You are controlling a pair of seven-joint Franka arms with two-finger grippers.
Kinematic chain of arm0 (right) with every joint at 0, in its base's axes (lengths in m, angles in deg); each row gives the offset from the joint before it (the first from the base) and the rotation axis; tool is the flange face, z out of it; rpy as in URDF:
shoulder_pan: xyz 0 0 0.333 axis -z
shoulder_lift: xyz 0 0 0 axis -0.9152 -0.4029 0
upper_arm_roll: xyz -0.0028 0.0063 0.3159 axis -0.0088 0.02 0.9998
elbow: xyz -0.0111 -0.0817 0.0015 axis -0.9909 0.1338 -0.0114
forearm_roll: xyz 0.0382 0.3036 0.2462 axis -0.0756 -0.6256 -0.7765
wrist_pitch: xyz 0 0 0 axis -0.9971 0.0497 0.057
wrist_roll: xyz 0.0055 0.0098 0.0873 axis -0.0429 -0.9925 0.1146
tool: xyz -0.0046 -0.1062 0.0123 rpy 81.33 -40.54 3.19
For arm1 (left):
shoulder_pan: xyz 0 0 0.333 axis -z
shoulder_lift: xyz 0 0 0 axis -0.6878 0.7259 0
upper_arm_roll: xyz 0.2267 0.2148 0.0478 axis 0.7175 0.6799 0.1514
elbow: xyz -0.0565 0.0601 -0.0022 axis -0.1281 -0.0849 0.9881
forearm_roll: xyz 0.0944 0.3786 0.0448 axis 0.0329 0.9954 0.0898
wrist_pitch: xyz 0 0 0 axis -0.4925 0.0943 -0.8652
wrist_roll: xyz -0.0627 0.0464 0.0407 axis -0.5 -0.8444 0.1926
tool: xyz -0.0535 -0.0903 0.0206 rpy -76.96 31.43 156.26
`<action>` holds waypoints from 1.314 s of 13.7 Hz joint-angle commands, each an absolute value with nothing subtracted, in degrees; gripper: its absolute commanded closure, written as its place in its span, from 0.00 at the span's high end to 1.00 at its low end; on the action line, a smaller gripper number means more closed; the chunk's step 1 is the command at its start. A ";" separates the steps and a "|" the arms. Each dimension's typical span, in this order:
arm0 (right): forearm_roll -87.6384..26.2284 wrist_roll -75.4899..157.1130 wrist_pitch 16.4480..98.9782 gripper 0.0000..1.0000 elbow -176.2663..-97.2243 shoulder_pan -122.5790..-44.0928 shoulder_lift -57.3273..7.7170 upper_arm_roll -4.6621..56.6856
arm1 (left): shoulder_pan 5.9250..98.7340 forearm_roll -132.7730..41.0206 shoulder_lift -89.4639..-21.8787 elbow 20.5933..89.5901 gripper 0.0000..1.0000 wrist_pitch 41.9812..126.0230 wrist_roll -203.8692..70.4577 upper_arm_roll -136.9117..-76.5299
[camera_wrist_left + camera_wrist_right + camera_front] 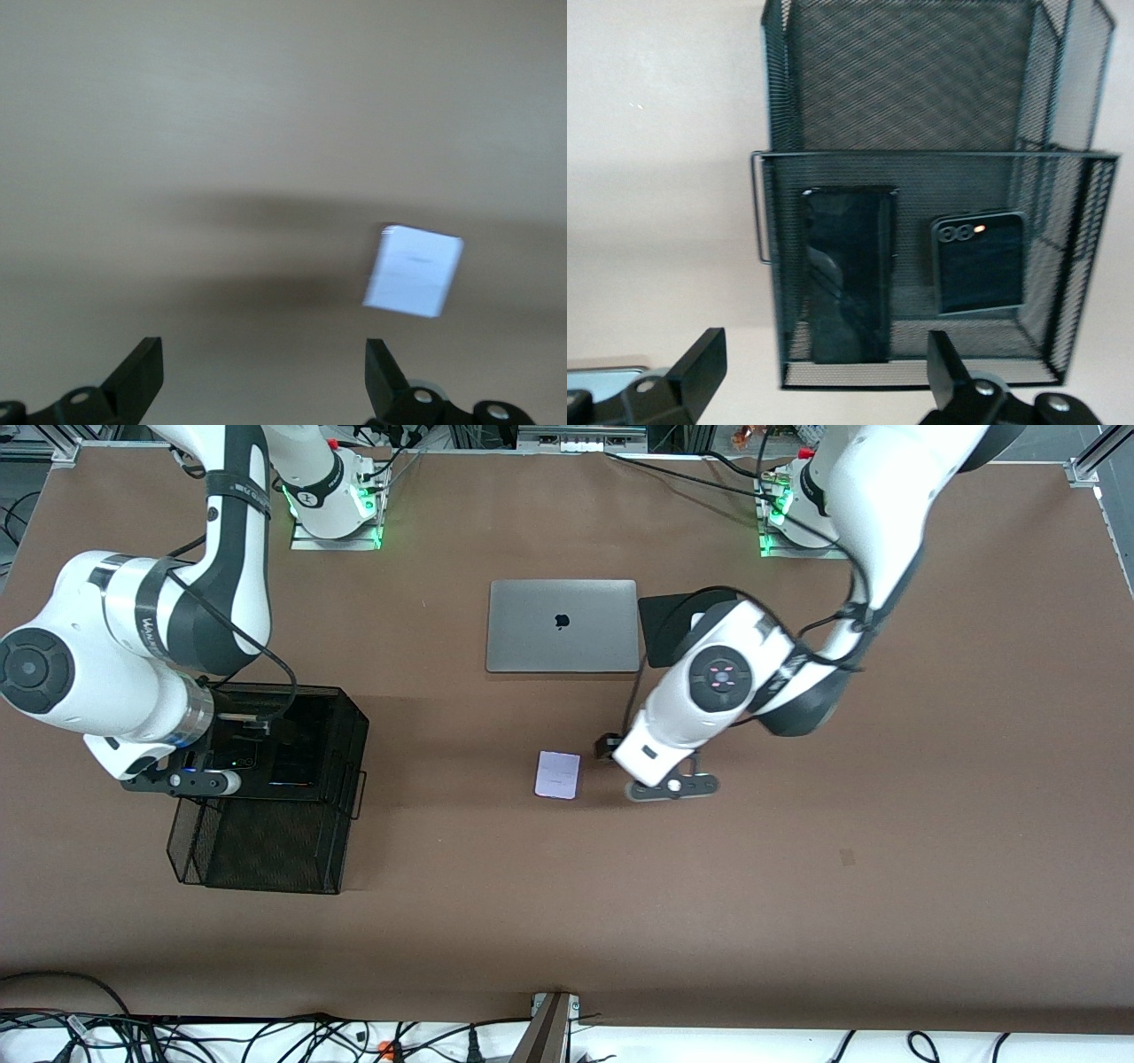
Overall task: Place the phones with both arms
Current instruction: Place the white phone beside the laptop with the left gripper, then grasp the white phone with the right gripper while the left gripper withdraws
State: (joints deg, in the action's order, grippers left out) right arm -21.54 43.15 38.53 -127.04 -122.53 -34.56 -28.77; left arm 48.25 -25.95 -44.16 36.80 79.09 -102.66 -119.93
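Note:
The small pale lavender phone [558,775] lies flat on the brown table, nearer to the front camera than the laptop. It also shows in the left wrist view [414,270]. My left gripper [611,748] [264,365] is open and empty, well above the table beside this phone, toward the left arm's end. The long slim black phone [848,274] and the small squarish black phone [981,263] lie side by side in a black mesh tray [350,731] [1090,221]. My right gripper [252,726] [824,361] is open and empty over that tray's edge.
A closed grey laptop [563,626] lies at mid-table toward the robots' bases. A black pad [663,624] beside it is partly hidden by the left arm. The mesh tray has a second, empty section [257,841] nearer to the front camera.

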 commanded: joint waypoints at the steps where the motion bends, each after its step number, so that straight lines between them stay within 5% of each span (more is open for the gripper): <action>1: -23.64 57.65 42.35 1.00 -126.32 -123.89 -34.65 -21.83 | 42.16 -25.99 -51.57 38.52 1.00 69.53 -94.40 -119.68; 6: -23.30 82.37 53.71 1.00 -119.93 -123.98 -40.16 -6.97 | 31.51 -26.51 -59.74 38.43 1.00 61.07 -72.86 -119.69; 8: -23.13 91.24 53.80 1.00 -112.56 -124.33 -45.52 -3.88 | 32.81 -27.12 -65.61 39.83 1.00 60.62 -69.58 -114.45; 13: -23.21 101.74 60.98 1.00 -103.99 -128.72 -56.78 -3.34 | 43.80 -33.53 -78.28 47.30 1.00 62.01 -59.76 -93.26; 18: -22.34 97.98 68.37 1.00 -104.17 -128.99 -62.15 -1.33 | 45.92 -35.48 -86.74 58.39 1.00 65.54 -58.41 -89.01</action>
